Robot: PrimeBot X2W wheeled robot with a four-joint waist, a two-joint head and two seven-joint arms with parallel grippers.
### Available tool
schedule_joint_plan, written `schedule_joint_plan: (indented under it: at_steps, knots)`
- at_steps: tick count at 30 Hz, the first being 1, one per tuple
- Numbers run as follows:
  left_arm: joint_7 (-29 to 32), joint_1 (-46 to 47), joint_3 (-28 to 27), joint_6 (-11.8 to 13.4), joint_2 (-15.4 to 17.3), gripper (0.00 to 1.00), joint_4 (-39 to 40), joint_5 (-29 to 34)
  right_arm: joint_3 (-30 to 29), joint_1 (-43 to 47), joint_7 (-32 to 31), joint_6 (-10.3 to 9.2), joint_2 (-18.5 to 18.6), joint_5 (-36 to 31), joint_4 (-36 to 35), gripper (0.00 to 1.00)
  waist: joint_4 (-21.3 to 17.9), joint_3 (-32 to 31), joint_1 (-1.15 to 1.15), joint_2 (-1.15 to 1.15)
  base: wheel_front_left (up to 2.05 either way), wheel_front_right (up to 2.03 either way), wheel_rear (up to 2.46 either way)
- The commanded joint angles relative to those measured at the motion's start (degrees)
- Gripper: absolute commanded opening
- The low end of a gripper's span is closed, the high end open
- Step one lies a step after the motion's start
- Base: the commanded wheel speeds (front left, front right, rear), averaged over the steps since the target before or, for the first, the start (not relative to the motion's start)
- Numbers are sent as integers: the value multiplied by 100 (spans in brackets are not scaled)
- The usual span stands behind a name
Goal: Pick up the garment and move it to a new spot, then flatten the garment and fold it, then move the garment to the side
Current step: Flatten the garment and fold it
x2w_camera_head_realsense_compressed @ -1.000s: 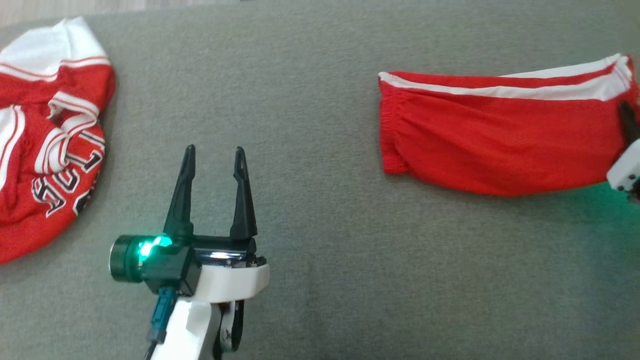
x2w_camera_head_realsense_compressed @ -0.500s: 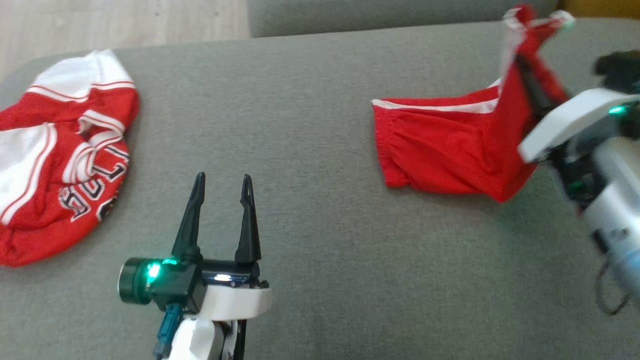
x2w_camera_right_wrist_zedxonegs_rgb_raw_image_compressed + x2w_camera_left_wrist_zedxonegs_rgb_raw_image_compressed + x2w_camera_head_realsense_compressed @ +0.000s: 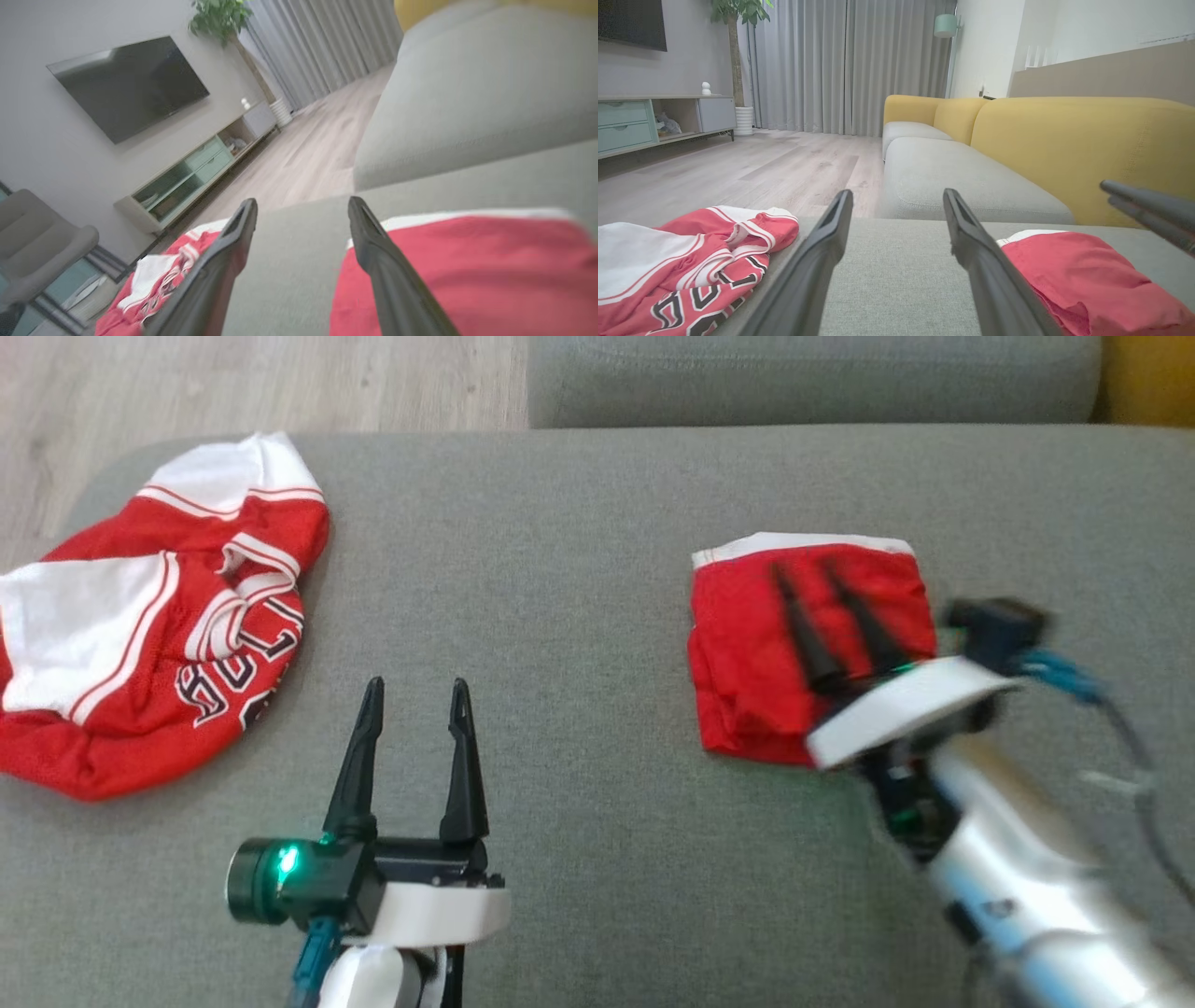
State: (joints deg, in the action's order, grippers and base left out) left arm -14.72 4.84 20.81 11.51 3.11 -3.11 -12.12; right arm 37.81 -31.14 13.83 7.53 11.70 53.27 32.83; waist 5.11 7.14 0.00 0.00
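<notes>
The garment, a pair of red shorts (image 3: 747,644) with a white stripe, lies folded in half on the grey cushion (image 3: 579,569), right of centre. My right gripper (image 3: 805,574) hovers over the fold with its fingers apart and nothing between them. The right wrist view shows the same gripper (image 3: 302,203) above the red cloth (image 3: 467,270). My left gripper (image 3: 415,686) stands open and empty over bare cushion, left of the shorts. From the left wrist view its gripper (image 3: 897,193) points between the shorts (image 3: 1087,275) and a jersey.
A crumpled red and white jersey (image 3: 159,616) lies at the cushion's left end, close to its rounded edge. Wooden floor (image 3: 233,383) lies beyond that edge. A second grey cushion (image 3: 812,378) sits behind, and a yellow sofa back (image 3: 1064,140) rises to the right.
My right gripper carried the shorts' right end up and over to the left, folding them in half, then opened and let go. The head camera has tilted up. The left arm moved a little.
</notes>
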Motion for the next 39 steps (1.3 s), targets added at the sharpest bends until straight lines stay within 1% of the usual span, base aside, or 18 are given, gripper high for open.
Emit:
schedule_joint_plan:
  at_steps: [1, 4, 7, 10, 12, 14, 17, 21, 25, 30, 39]
  knots:
    - [-28, 39, -182, 37, -22, 100, 228, 1, -190, 77, 96, -4, 142, -112, -245, 100, -11, -86, 0, 0, 0, 0, 0]
    - [-28, -137, -278, 63, -23, 100, 306, 32, -983, 555, 113, -4, 398, -790, -738, 100, -74, -284, 0, 0, 0, 0, 0]
    - [-28, -404, -392, 63, -23, 100, 376, 111, -1835, 1352, 115, -4, 365, -1415, -1302, 100, -149, -523, 0, 0, 0, 0, 0]
    - [-28, -704, -498, -12, -23, 100, 543, 256, -2254, 2166, 116, -4, 334, -2063, -1746, 100, -221, -760, 0, 0, 0, 0, 0]
    - [-28, -936, -609, -72, -23, 100, 631, 239, -2446, 2587, 116, -4, 223, -2298, -1982, 100, -270, -870, 0, 0, 0, 0, 0]
    - [-28, -1157, -716, -129, -23, 100, 630, 331, -2545, 2914, 116, -4, 156, -2562, -2168, 100, -316, -987, 0, 0, 0, 0, 0]
    - [-28, -1435, -838, -199, -23, 100, 514, 498, -2532, 3306, 116, -4, 112, -2966, -2298, 100, -351, -1140, 0, 0, 0, 0, 0]
    - [-28, -1703, -947, -207, -23, 100, 281, 498, -2665, 3588, 116, -4, -59, -3282, -2399, 100, -381, -1280, 0, 0, 0, 0, 0]
    - [-28, -1783, -1013, -198, -23, 100, 145, 431, -2703, 3677, 117, -4, -160, -3545, -2416, 100, -396, -1346, 0, 0, 0, 0, 0]
    - [-28, -1776, -1049, -202, -23, 100, 51, 442, -2887, 3738, 117, -4, -345, -3807, -2347, 100, -423, -1392, 0, 0, 0, 0, 0]
    - [-28, -1716, -1154, -182, -23, 100, -49, 395, -2867, 3751, 117, -4, -438, -4017, -2246, 100, -500, -1413, 0, 0, 0, 0, 0]
